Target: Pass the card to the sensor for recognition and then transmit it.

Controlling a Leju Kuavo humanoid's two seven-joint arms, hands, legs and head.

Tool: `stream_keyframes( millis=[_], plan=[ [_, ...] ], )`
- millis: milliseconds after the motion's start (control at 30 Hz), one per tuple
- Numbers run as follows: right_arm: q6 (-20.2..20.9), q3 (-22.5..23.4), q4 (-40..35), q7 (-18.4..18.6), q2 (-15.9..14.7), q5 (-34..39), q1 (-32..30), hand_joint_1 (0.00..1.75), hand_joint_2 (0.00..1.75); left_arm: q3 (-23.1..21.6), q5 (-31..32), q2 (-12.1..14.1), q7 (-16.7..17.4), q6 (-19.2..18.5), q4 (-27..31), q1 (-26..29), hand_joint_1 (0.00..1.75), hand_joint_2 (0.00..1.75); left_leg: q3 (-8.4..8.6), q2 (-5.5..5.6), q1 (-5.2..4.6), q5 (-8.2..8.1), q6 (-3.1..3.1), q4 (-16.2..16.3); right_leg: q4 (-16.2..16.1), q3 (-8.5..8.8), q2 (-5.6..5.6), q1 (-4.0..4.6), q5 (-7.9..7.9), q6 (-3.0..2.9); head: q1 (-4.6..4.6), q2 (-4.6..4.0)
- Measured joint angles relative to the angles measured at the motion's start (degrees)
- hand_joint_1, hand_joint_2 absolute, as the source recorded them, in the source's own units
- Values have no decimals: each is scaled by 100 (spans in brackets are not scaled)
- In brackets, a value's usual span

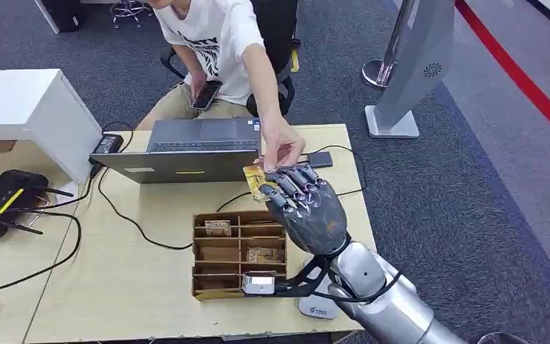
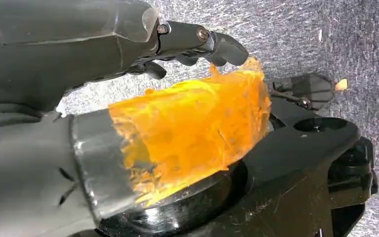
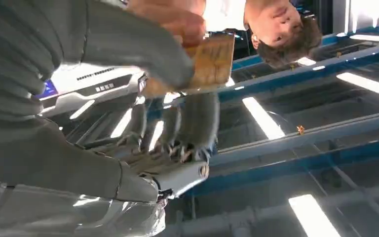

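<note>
My right hand is raised above the table behind the wooden organiser, pinching a yellowish card between thumb and fingers. A seated person reaches over the laptop, and that person's hand has its fingertips on the card's far edge. The right wrist view shows my right hand with its thumb pressed on the card, and the person's fingers on the same card. My left hand hangs over grey carpet, holding nothing, with a torn orange covering on its thumb.
A wooden organiser with cards in its slots stands on the light wood table. A laptop is behind it, a black router and cables at the left. A white pad lies under my right forearm, a small black device beside the laptop.
</note>
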State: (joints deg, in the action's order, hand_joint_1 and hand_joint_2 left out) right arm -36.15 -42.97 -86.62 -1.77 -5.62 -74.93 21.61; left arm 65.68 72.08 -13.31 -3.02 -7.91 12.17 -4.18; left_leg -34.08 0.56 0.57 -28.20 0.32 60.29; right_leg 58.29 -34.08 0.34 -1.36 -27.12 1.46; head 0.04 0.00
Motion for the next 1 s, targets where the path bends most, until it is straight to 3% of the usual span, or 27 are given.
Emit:
stream_keyframes(
  millis=[467,533,667,733,867,1000],
  plan=[
    [4,-90,129,70,-22,-46,-1,147,175,0,-9,20,-11,-33,0,0,0,0,0,0,0,0,0,0,0,0,0,0,0,0,0,0],
    [11,-90,144,92,-22,-48,-4,148,175,0,-13,22,-17,-33,0,0,0,0,0,0,0,0,0,0,0,0,0,0,0,0,0,0],
    [20,-90,166,105,-26,-48,-12,171,175,0,-31,22,-17,-33,2,0,0,0,0,0,0,0,0,0,0,0,0,0,0,0,2,0],
    [35,-90,170,105,-26,53,-37,171,175,0,-48,22,-20,-33,2,1,0,0,0,0,0,0,0,0,0,0,0,0,0,0,0,0],
    [162,-70,100,-76,-26,1042,-160,175,175,0,-127,22,-52,-33,2,3,0,0,0,0,0,0,0,0,0,0,0,0,0,0,2,0],
    [511,63,-264,-455,-4,2755,-441,175,175,7,-251,17,-92,4,2,11,0,0,-2,4,0,0,0,0,0,-1,-3,0,-1,0,0,0]
  ],
)
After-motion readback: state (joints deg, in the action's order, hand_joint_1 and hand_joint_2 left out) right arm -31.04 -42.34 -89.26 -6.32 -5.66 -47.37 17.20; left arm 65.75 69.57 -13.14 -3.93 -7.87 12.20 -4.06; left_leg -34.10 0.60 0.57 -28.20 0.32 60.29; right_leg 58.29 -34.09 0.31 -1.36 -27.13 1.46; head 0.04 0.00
